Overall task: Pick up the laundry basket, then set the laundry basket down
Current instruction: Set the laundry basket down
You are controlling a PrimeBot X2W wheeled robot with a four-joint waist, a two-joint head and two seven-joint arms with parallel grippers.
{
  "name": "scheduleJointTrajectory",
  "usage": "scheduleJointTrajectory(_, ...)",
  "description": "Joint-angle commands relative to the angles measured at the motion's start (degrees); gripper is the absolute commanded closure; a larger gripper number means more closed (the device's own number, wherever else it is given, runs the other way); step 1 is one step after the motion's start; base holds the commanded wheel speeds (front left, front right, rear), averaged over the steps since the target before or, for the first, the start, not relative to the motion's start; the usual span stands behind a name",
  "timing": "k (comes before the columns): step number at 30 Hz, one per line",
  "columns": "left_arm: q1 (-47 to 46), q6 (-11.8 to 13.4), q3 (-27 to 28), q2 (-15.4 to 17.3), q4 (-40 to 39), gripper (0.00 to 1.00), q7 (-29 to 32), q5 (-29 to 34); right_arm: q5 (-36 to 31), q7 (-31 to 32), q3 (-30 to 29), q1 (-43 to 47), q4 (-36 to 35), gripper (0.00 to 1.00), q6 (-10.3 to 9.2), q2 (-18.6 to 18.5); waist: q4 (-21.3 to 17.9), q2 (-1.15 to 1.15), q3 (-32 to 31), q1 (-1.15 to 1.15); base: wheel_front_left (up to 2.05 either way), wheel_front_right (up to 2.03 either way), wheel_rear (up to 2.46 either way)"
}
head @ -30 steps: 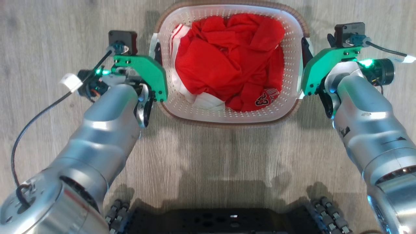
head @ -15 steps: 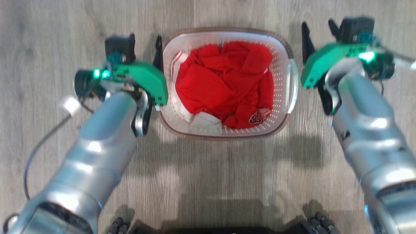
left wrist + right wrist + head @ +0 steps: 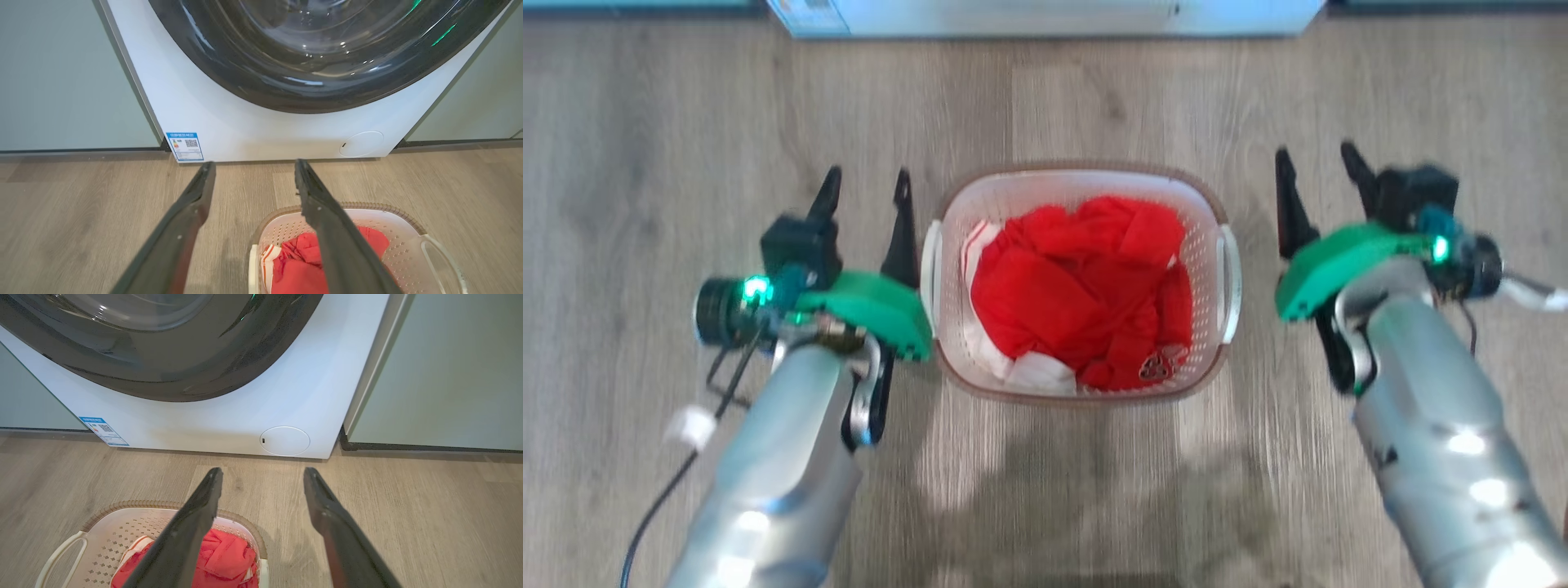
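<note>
On floor point(image 3: 686, 122), laundry basket point(image 3: 1086, 184) now released.

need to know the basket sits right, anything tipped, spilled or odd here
Nothing stands out. The laundry basket stands level on the wood floor, with the red clothes all inside its rim and none spilled. The left gripper and right gripper are open beside its handles, holding nothing.

Left claw point(image 3: 867, 175), right claw point(image 3: 1315, 152) spread (pointing forward).
</note>
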Motion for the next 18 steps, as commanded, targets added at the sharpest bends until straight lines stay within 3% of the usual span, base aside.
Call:
scheduleJointTrajectory(1, 1.1, -0.4, 3.0, 0.7, -3.1, 0.00, -0.5, 1.4, -0.3, -0.6, 0.7, 2.2, -2.8, 0.00, 0.07, 1.0, 0.0, -0.01, -3.0, 0.01, 0.00, 0.00, 0.00)
scheduleJointTrajectory(9, 11.1, -2.8, 9.3, -0.8, -12.1, 0.00, -0.5, 5.6, 0.0, -0.6, 0.7, 11.7, -11.2, 0.00, 0.07, 1.0, -0.1, -0.01, -9.4, 0.01, 0.00, 0.00, 0.00)
scheduleJointTrajectory(18, 21.1, -4.0, 12.7, -1.7, -18.9, 0.00, -0.5, 7.1, 0.2, -0.6, -0.2, 20.8, -19.4, 0.00, 0.07, 1.0, -0.4, -0.01, -15.2, 0.01, 0.00, 0.00, 0.00)
